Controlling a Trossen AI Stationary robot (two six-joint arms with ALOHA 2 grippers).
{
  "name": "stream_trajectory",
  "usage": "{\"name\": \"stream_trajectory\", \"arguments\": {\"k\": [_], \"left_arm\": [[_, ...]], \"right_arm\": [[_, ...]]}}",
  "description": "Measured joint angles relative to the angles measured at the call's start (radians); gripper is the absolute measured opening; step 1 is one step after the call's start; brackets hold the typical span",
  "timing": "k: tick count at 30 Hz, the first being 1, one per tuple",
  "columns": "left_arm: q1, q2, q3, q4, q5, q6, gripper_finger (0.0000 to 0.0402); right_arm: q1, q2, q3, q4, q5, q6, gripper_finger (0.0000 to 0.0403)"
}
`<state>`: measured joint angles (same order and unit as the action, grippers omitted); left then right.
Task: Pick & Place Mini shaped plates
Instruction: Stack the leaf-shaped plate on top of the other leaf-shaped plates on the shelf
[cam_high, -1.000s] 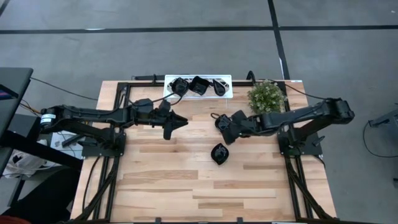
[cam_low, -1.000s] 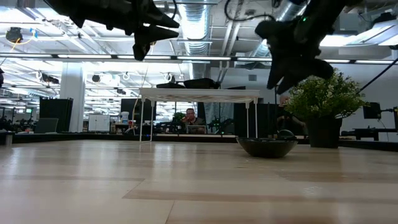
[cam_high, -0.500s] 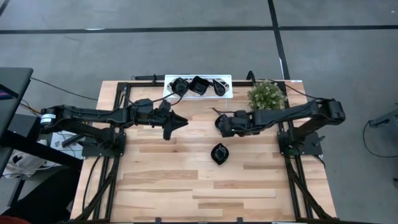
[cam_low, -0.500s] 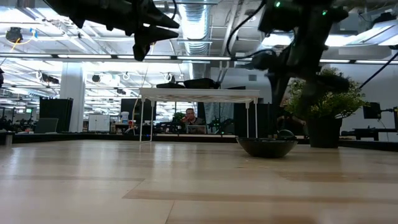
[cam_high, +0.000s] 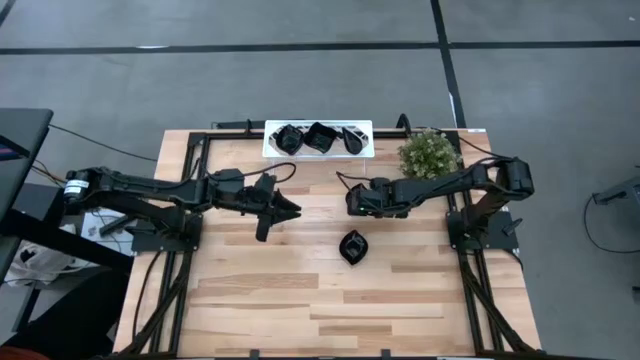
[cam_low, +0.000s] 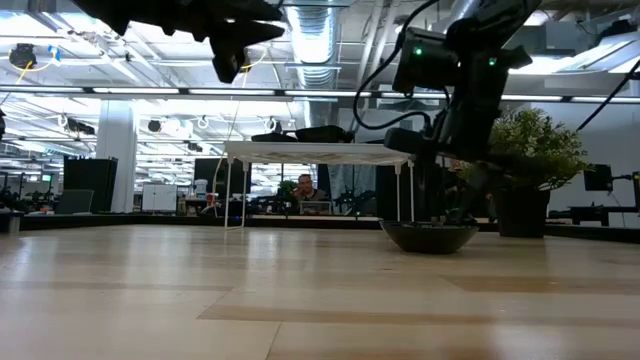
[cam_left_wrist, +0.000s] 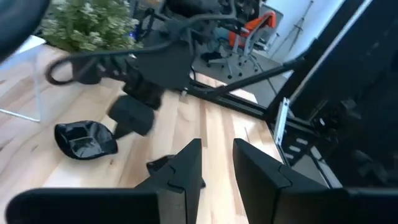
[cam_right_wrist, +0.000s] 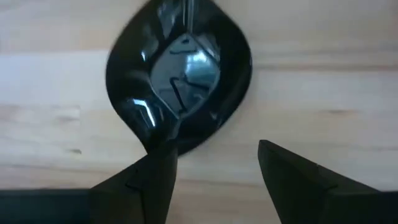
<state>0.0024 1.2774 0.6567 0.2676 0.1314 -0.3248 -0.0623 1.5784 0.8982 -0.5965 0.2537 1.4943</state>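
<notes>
Two glossy black mini shaped plates rest on their undersides on the wooden table, right of the middle; one also shows as a shallow dish (cam_low: 430, 236) at table height. My right gripper (cam_high: 351, 201) hangs open over the farther plate, pointing steeply down. In its wrist view the plate (cam_right_wrist: 179, 87) lies just ahead of the open fingers (cam_right_wrist: 149, 180), and I see no touch. My left gripper (cam_high: 287, 208) is held high over the table's middle, open with a narrow gap (cam_left_wrist: 217, 168) and nothing in it.
A white tray (cam_high: 270, 148) stands at the far edge with three more black plates (cam_high: 320, 136) in it. A potted plant (cam_high: 428, 153) stands at the far right, close behind my right arm. Bare wood lies toward the near edge.
My right gripper has sunk toward the table and reached a little farther toward the left, rolling its wrist, so that it now points down at the farther black plate. My left gripper has swung slightly toward the near edge. The nearer plate has not moved.
</notes>
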Motion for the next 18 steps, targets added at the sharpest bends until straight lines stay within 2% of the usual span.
{"name": "stream_trajectory", "arguments": {"k": [5, 13, 18], "left_arm": [[-0.038, -0.048, -0.009, 0.002, -0.005, 0.046, 0.0092], [-0.063, -0.234, -0.126, 0.007, -0.104, 0.063, 0.0092], [-0.063, -0.336, -0.179, 0.014, -0.113, 0.063, 0.0092]], "right_arm": [[-0.022, 0.0, 0.0, 0.001, 0.064, 0.034, 0.0215], [-0.068, 0.0, 0.0, 0.005, 0.085, 0.045, 0.0214], [-0.076, 0.0, 0.0, 0.022, 0.088, 0.06, 0.0214]]}}
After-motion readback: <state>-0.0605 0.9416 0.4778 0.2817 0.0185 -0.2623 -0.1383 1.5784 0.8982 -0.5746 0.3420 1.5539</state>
